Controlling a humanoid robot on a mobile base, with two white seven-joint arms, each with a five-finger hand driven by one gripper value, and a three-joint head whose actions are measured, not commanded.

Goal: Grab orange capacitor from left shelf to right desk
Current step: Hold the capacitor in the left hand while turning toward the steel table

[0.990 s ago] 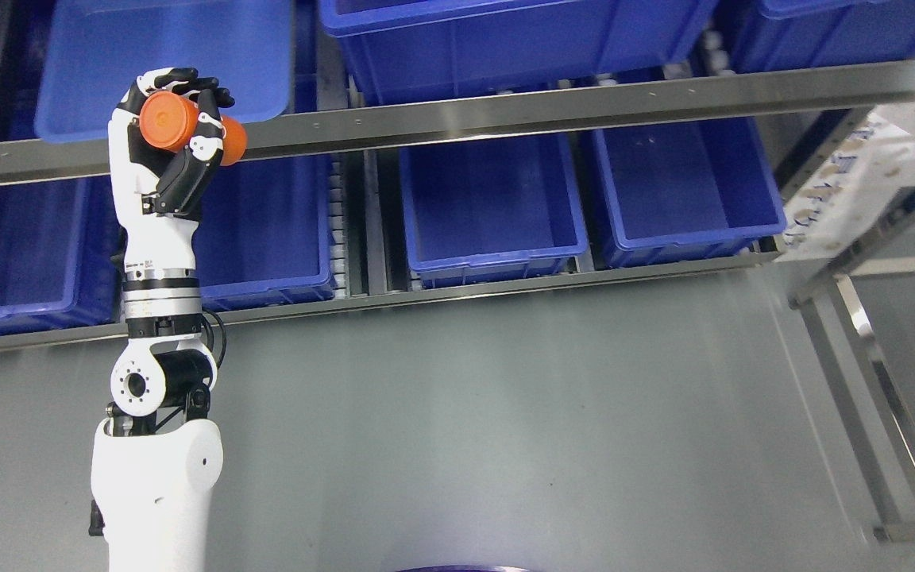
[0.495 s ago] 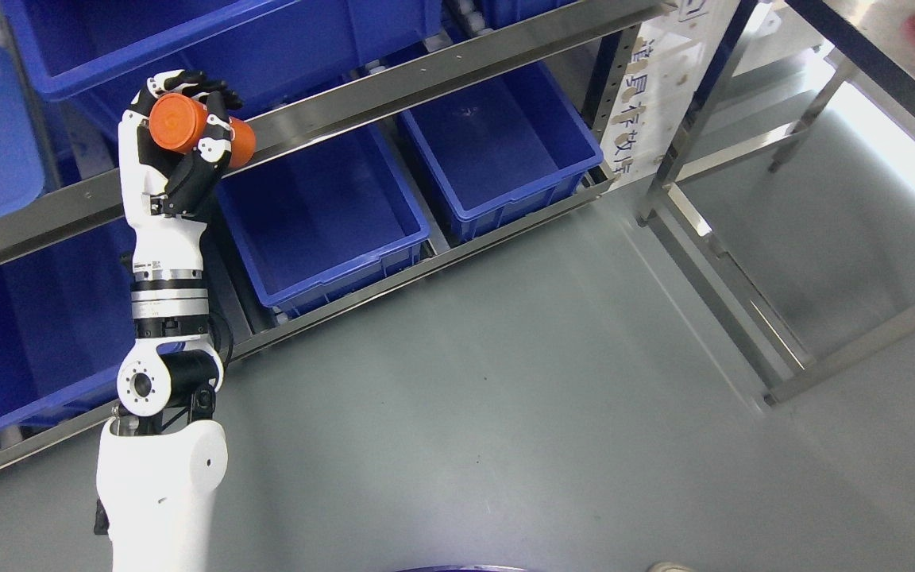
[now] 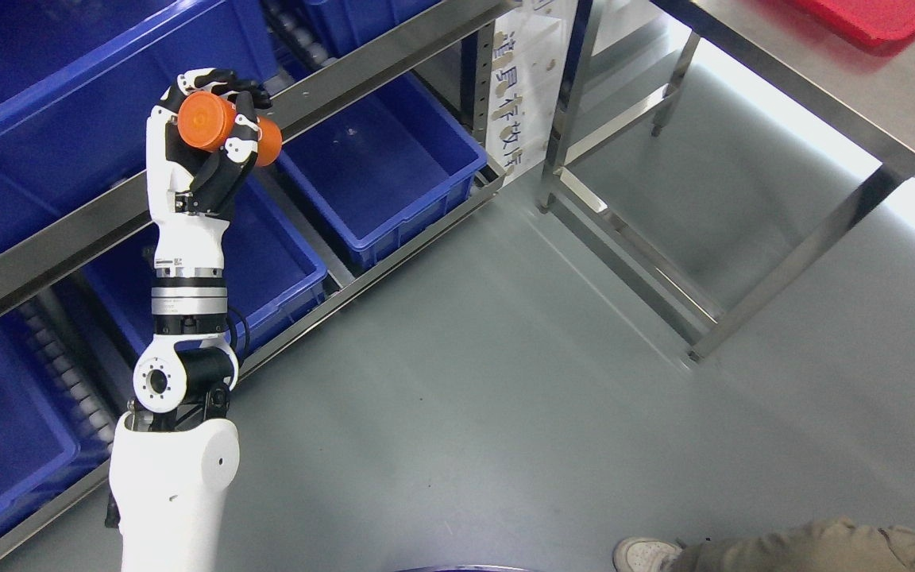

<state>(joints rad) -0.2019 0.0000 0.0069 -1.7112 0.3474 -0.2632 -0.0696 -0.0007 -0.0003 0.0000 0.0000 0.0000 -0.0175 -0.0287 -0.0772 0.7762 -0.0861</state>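
Orange capacitor (image 3: 223, 131) clamped in the raised left hand (image 3: 207, 143), up beside the shelf rail (image 3: 44, 254) and well apart from the steel desk (image 3: 823, 79) at upper right.

It looks like 1 rigid, smooth-skinned cylinder, probably light, so slipping seems the main risk. The fingers (image 3: 241, 133) wrap its mid-body with both flat ends exposed, a sensible hold; a grip nearer an end might let it pivot. Right hand not visible.

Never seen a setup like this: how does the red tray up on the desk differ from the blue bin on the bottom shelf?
The red tray rests on the steel desk at upper right; the blue bin sits low in the shelf. The tray looks shallow and is mostly cut off; the bin is deep and partly hidden. Both look like plastic.
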